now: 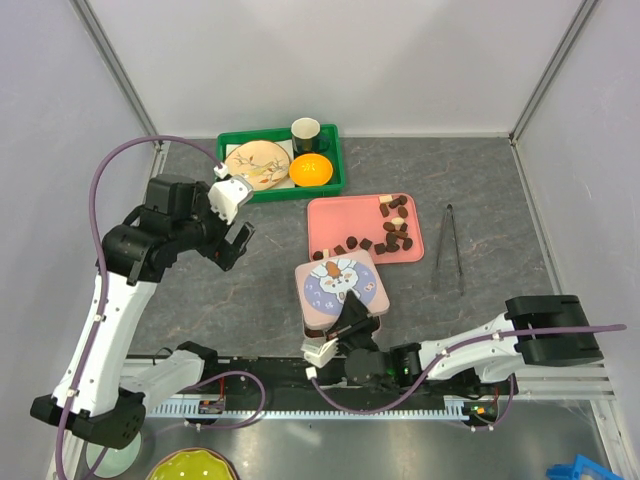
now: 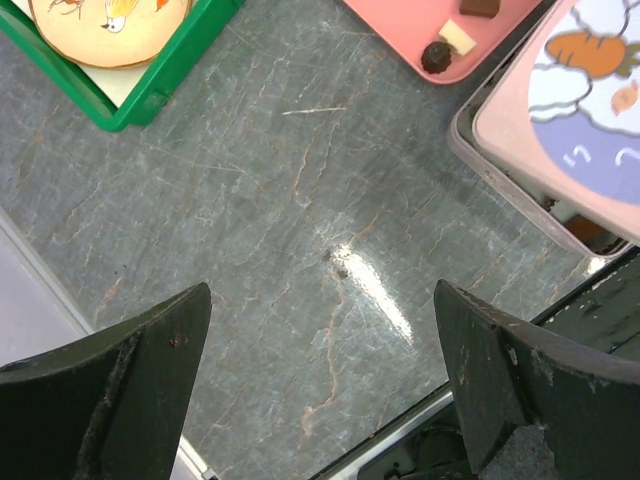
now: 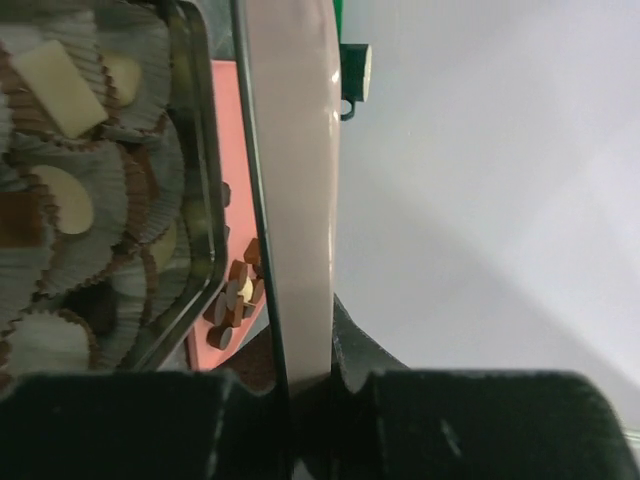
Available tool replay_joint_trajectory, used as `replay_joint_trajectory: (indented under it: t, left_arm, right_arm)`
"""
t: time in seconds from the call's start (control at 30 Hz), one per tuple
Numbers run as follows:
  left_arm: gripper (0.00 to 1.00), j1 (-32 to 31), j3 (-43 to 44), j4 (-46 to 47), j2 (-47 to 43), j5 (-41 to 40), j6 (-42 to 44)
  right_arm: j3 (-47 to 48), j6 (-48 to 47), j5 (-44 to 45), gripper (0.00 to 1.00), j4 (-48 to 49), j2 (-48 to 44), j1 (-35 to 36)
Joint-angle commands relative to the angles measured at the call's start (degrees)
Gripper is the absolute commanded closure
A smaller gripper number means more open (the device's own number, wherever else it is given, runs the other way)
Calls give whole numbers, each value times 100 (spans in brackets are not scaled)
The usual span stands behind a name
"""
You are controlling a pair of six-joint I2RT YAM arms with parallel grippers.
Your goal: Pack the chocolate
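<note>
Chocolate (image 1: 392,228): loose pieces on the pink tray (image 1: 328,213), just far of the tin lid (image 1: 340,283), whose raised near edge the right fingers (image 3: 355,350) clamp; left fingers (image 2: 130,380), spread wide and empty, hover left of the tray, likely freer to reach.

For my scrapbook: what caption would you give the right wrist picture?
Right claw pinches the tin lid, showing chocolates nestled in paper cups inside the open tin.

Robot lab cell, white panel walls (image 1: 350,60), aluminium corner posts (image 1: 110,55), grey table (image 1: 250,290), cabled arms (image 1: 95,340)
</note>
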Motion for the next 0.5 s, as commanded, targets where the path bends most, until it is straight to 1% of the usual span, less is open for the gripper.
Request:
replay_joint_trajectory:
  t: [0.0, 0.03, 0.1, 0.13, 0.2, 0.3, 0.47]
  left_arm:
    - [1, 20, -22, 347, -122, 234, -373]
    - [1, 28, -14, 347, -139, 260, -382]
    - [2, 28, -14, 373, -148, 287, -417]
    - [2, 29, -5, 373, -166, 287, -452]
    - [2, 20, 4, 373, -192, 304, -470]
    - [2, 20, -5, 382, -210, 322, -479]
    - [2, 20, 109, 312, -219, 313, -461]
  right_arm:
    - [421, 862, 21, 90, -673, 185, 205]
    - [474, 1021, -15, 89, -1049, 203, 240]
    - [606, 1495, -155, 86, -1429, 256, 275]
    - [624, 1611, -191, 83, -1666, 265, 284]
    - [650, 1822, -261, 82, -1869, 300, 284]
    - [703, 1989, -358, 77, -2054, 370, 293]
    - [843, 2578, -340, 70, -2581, 589, 337]
